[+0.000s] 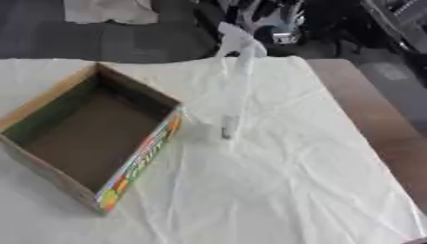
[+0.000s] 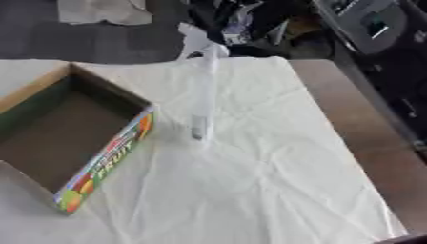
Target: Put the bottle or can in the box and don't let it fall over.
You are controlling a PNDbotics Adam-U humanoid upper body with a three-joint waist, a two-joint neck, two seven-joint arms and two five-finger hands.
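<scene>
An open cardboard box [image 1: 140,159] with a colourful fruit print on its right wall lies at the left on the white cloth; nothing is inside it. Just right of the box stands a tall, slim, pale see-through shape [image 1: 236,90], blurred, with a small grey mark near its base [image 1: 226,132]. It reaches up to the table's far edge, and I cannot make out whether it is a bottle. It stands apart from the box wall by a small gap. Neither of my hands shows in either view.
A creased white cloth [image 1: 283,190] covers most of the table. A bare brown strip of tabletop [image 1: 380,124] runs along the right side. Dark equipment [image 1: 279,21] stands beyond the far edge, and pale paper [image 1: 108,12] lies on the floor.
</scene>
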